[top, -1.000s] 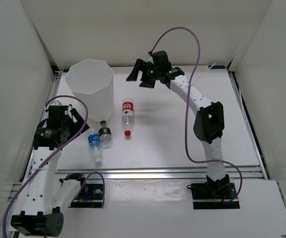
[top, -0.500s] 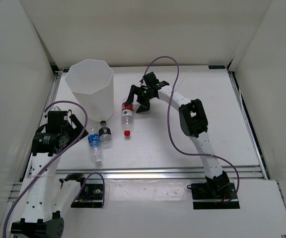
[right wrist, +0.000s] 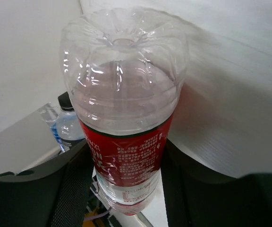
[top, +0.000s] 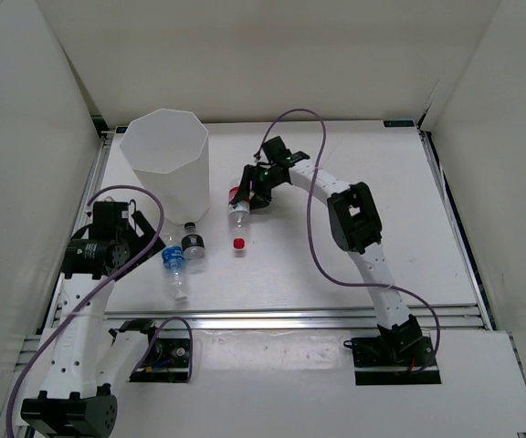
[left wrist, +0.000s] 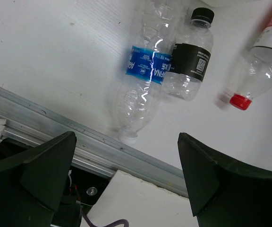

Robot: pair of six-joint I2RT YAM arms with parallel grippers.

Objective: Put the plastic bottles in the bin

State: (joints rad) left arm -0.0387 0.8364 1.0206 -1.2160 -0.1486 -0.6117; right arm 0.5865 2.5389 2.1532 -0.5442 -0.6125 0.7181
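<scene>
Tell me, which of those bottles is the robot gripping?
The red-labelled bottle: it alone is clamped in the right gripper; the blue-labelled bottle and black-capped bottle lie untouched.

Robotics laboratory test cell. White counter boxed in by plain white panels on three sides, edged at the near side with an aluminium rail. Jointed left arm and right arm bolted at that edge, trailing loose purple cable; black electronics mount with bare wiring beside the left base.
</scene>
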